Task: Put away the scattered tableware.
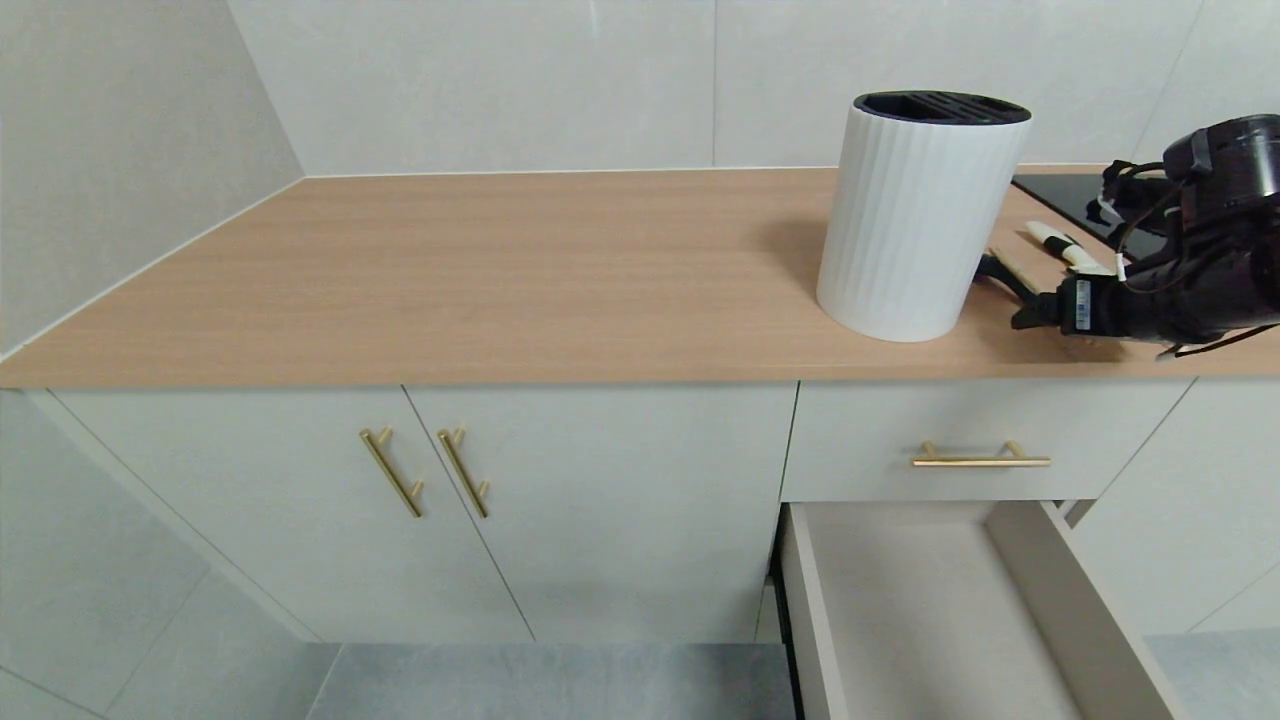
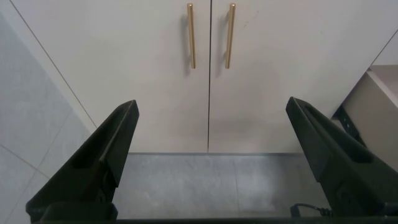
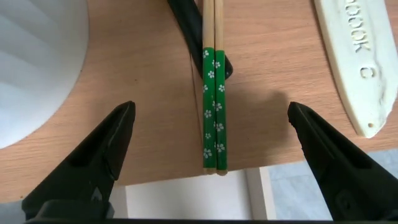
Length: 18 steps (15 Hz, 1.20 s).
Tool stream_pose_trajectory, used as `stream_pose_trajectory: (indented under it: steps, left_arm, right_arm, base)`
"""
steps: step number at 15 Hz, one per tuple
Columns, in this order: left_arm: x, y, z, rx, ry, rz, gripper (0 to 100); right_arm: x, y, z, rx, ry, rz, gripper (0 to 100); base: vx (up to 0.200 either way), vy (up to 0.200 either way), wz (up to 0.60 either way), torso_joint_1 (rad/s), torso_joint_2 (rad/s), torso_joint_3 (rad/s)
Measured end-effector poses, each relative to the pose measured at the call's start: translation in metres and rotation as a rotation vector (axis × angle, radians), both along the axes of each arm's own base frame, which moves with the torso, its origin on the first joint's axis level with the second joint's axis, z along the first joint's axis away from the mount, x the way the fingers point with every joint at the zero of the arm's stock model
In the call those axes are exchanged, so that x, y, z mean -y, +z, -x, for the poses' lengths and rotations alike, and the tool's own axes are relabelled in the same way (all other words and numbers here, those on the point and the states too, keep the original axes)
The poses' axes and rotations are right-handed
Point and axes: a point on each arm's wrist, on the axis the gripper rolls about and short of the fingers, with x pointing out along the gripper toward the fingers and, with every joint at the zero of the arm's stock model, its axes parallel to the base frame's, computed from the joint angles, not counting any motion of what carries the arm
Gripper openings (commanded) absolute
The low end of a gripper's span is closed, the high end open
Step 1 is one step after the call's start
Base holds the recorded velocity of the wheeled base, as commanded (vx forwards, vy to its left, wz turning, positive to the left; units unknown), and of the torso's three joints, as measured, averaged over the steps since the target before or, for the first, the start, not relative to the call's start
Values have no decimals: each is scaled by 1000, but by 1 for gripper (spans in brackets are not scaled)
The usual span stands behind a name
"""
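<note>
Chopsticks (image 3: 214, 106), a pair side by side with green flowered ends at the front edge of the surface (image 1: 500, 280), lie at 3 o'clock from the white ribbed holder (image 1: 920, 220), crossing a black utensil (image 3: 189, 31); right jaws stand wide, one on each side of the green ends, touching neither; a white ceramic piece (image 3: 357, 68) lies at the holder's 2 o'clock; an open drawer (image 1: 1040, 580) sits at 6 o'clock below; left jaws, wide too, face the cabinet doors (image 2: 205, 81).
</note>
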Motion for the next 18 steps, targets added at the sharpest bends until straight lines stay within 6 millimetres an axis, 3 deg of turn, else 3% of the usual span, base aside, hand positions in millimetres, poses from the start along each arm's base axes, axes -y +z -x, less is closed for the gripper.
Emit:
stream_pose_trajectory:
  steps: [7,10,14,18]
  left_arm:
    - [0,0,0,0,0,1,100]
    - [0,0,0,0,0,0,100]
    - [0,0,0,0,0,0,100]
    - [0,0,0,0,0,0,100]
  right_arm:
    - [1,-1,1,-5,-5,4,0]
    - [3,8,11,19,-12,3,0]
    - [5,20,45,47,-6,-6,0]
    - [5,25,105,71,56,-66,0]
  base:
    - [0,0,0,0,0,0]
    - [0,0,0,0,0,0]
    - [0,0,0,0,0,0]
    - [0,0,0,0,0,0]
